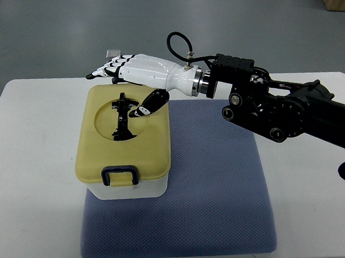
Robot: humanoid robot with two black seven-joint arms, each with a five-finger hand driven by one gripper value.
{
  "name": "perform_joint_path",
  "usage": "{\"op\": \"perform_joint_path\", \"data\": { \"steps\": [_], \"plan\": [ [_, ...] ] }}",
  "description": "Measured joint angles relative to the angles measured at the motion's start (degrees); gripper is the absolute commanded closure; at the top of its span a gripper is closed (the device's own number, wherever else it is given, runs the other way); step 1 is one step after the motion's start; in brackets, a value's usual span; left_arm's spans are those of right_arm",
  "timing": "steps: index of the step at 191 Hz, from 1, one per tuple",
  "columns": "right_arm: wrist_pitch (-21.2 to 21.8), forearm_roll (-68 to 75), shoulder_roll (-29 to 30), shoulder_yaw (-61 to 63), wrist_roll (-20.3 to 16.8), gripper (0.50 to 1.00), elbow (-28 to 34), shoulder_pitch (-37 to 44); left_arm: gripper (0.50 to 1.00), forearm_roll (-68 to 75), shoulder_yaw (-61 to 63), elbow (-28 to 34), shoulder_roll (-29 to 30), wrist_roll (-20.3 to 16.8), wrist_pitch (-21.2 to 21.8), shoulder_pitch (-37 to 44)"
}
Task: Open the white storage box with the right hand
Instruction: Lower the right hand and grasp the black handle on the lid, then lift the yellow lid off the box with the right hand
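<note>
Sits on the left part of a blue-grey mat [216, 183], overhanging its left edge a little: white storage box [128, 191], closed, capped by a pale yellow lid [126, 135]. Set into the lid, a round recess with a black handle [123, 118] standing across it. At the lid's near edge, a dark blue latch [119, 175], lying flat against the rim. No brand, label or readable writing visible anywhere on box, lid or mat.

Hovers over the far edge of the lid: right robot hand [129, 75], white shell with black joints, reaching in from the right on a black arm [289, 109]. Fingers [103, 71] extended leftward, loosely spread, clear of the lid and holding nothing. Thumb [150, 103] angled down toward the recess, tip close beside the black handle; contact cannot be told from this angle. Loops above the wrist, a black cable [180, 45].

Underneath everything, a white desk [32, 156] with rounded corners, the mat covering its middle and near portion. Beyond the desk, grey floor [62, 25]. At the top right corner, a sliver of something tan [344, 4], too cropped to identify.
</note>
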Motion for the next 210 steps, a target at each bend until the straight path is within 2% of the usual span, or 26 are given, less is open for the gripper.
{"op": "perform_joint_path", "data": {
  "steps": [39,44,55,68,83,105,118,140,149,210],
  "plan": [
    [-1.1,1.0,1.2,0.2,-1.0,0.644,-0.3,-0.2,0.5,0.0,0.0,0.0,0.0,0.0,0.0,0.0],
    [-1.2,1.0,1.3,0.2,-1.0,0.67,-0.4,-0.2,0.5,0.0,0.0,0.0,0.0,0.0,0.0,0.0],
    [-1.2,1.0,1.7,0.2,-1.0,0.685,-0.4,-0.2,0.5,0.0,0.0,0.0,0.0,0.0,0.0,0.0],
    [-1.2,1.1,2.0,0.3,-1.1,0.744,-0.7,-0.3,0.5,0.0,0.0,0.0,0.0,0.0,0.0,0.0],
    [-1.2,1.1,2.2,0.3,-1.1,0.76,-0.9,-0.3,0.5,0.0,0.0,0.0,0.0,0.0,0.0,0.0],
    [-1.2,1.1,2.6,0.3,-1.1,0.846,-1.0,-0.6,0.5,0.0,-0.1,0.0,0.0,0.0,0.0,0.0],
    [-1.3,1.1,2.9,0.3,-1.1,0.875,-1.0,-0.8,0.5,0.0,-0.1,0.0,0.0,0.0,0.0,0.0],
    [-1.4,1.1,3.1,0.2,-1.1,0.951,-1.0,-1.0,0.5,0.0,-0.1,0.1,0.0,0.0,0.0,0.0],
    [-1.8,1.1,3.2,0.2,-1.1,0.997,-1.1,-1.0,0.5,0.0,-0.1,0.1,0.0,0.0,0.0,0.0],
    [-3.8,1.4,2.7,0.2,-1.2,1.0,-0.9,-0.4,0.5,0.0,-0.1,0.1,0.0,0.0,0.0,0.0]
  ]
}}
